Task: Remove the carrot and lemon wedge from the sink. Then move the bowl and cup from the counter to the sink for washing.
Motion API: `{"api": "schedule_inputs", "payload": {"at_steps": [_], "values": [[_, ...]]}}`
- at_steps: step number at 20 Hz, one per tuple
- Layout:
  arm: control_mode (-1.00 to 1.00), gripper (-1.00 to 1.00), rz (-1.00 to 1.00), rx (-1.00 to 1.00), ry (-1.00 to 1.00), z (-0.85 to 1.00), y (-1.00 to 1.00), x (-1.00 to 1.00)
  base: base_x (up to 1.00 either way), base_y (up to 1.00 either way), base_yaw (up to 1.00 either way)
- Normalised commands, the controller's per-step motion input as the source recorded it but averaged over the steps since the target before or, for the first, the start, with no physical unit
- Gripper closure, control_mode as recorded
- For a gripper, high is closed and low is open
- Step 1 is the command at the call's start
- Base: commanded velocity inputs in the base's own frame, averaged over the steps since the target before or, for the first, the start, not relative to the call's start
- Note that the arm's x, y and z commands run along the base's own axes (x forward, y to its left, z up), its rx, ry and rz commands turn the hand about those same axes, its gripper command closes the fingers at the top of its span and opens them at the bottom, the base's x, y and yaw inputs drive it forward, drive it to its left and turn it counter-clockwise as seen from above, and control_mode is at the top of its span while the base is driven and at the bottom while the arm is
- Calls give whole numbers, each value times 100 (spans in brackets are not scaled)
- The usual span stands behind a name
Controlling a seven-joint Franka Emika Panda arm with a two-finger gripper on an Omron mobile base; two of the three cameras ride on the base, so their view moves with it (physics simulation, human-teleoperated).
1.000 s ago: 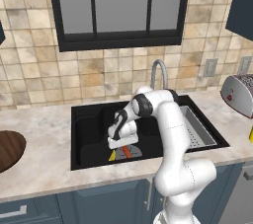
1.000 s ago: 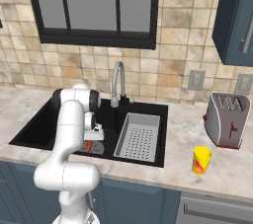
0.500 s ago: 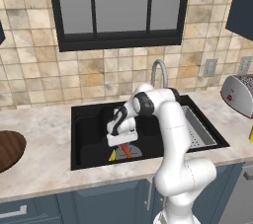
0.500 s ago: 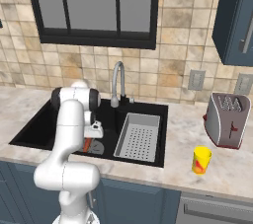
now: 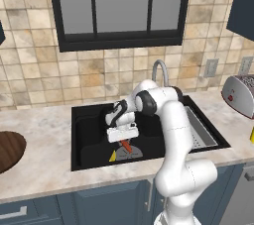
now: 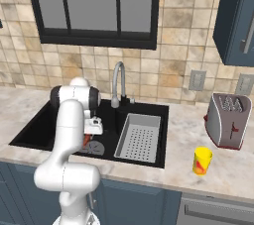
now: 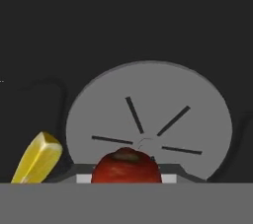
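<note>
The tool [image 5: 125,142] is clamped on the carrot [image 5: 126,145] above the drain in the sink [image 5: 92,142] (lemon wedge [image 5: 112,156] at 7 o'clock), so bowl [image 5: 9,149] and cup [image 6: 202,160] wait on the tabletop [image 5: 44,167].

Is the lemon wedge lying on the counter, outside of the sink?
No, the lemon wedge lies inside the black sink, beside the grey drain.

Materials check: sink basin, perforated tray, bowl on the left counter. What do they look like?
Sink: matte black, no glints; composite or coated metal, can't tell which.
Perforated tray: flat grey with rows of small holes; reads as brushed metal, possibly plastic.
Bowl: dark brown with faint streaking, wood-like; could be a stained or painted finish.
</note>
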Motion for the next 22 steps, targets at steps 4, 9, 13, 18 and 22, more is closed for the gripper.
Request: {"api": "schedule_inputs", "payload": {"at_steps": [4, 9, 13, 18, 22], "values": [[-100, 100, 0, 0, 13, 35, 0, -4, 0, 0, 0], [-100, 100, 0, 0, 14, 31, 0, -9, 0, 0, 0], [-100, 100, 0, 0, 7, 34, 0, -16, 0, 0, 0], [-100, 100, 0, -2, -1, 30, 9, -30, 0, 0, 0], [-100, 100, 0, -6, -8, 30, 9, -29, 0, 0, 0]]}}
